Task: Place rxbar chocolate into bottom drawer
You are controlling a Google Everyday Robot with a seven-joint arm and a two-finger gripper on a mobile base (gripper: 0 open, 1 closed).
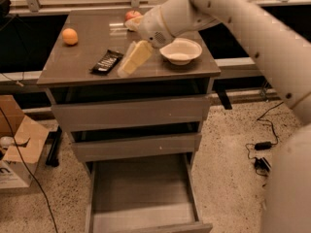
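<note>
Bottom drawer (141, 188) pulled open, nothing in it. Gripper (127, 67) low over cabinet top (87, 47), just beside rxbar chocolate (107, 62); spread open. Bar ungrasped. Left: pick, lower, release.

arm (262, 38) enters from the 4 o'clock edge and sweeps up toward 12. White wrist (167, 19) pitches down toward 7 o'clock. Tan gripper (130, 62) hangs off it, tilted, tip low, around 11 o'clock from frame centre.
</note>
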